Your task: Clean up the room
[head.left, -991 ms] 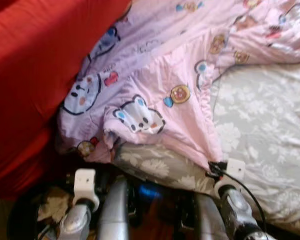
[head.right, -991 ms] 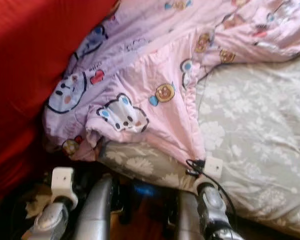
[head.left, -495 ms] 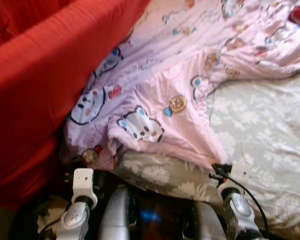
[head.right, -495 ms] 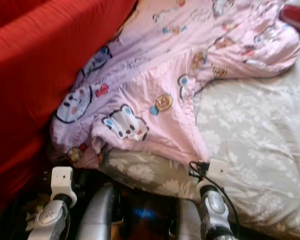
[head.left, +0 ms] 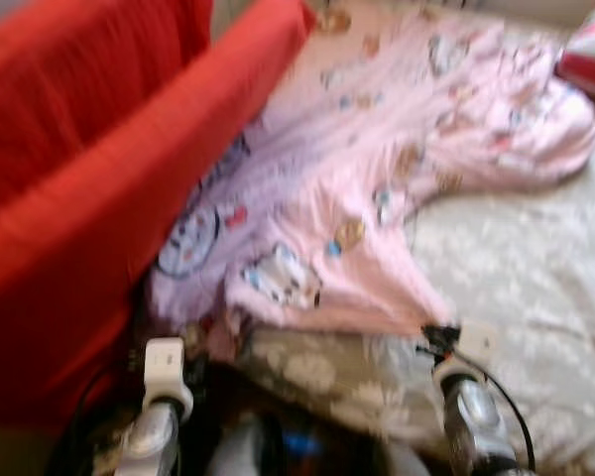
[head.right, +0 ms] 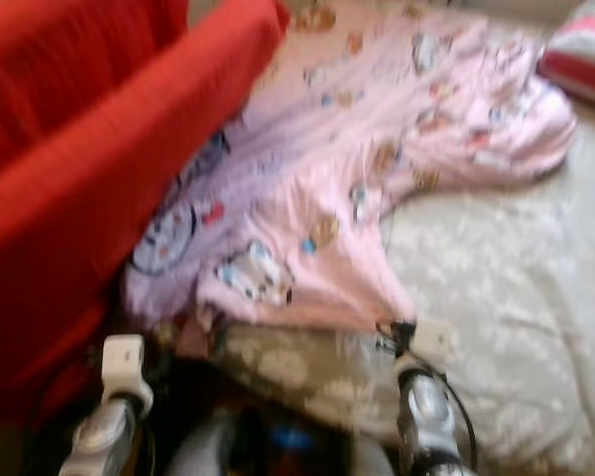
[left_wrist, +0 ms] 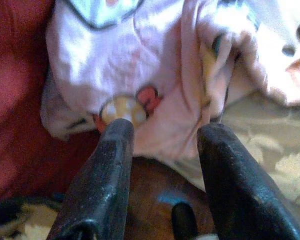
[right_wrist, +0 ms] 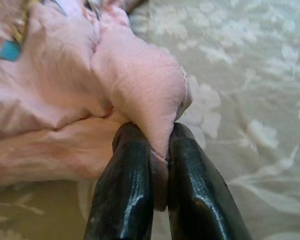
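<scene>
Where the pink cartoon-print blanket [head.left: 377,198] tapers to a corner at the near edge of the bed, the right gripper [right_wrist: 160,165] is clenched on that corner, a fold of pink cloth pinched between its two black fingers [right_wrist: 127,195]. The blanket spreads away from this corner across the far half of the bed, its long left edge bunched in lilac folds against the red sofa [head.left: 99,198], with no gap showing between them. To the right of the blanket the grey floral bedsheet [head.left: 535,288] lies bare and flat, the widest open room in view, running to the bed's near edge beside the right arm. Beyond the blanket's far right edge a red and white striped cushion [head.left: 590,64] sits at the bed's far corner. The head views are blurred, so the prints on the blanket read only as small bears and round faces.

The left gripper [left_wrist: 162,130] hangs below the blanket's near left corner, its fingers [left_wrist: 107,165] spread apart and holding nothing; the drooping hem of the blanket, with a small mushroom print, is just beyond the tips and not touching them. Under that hem lies a dark narrow gap between the sofa and the bed edge.
</scene>
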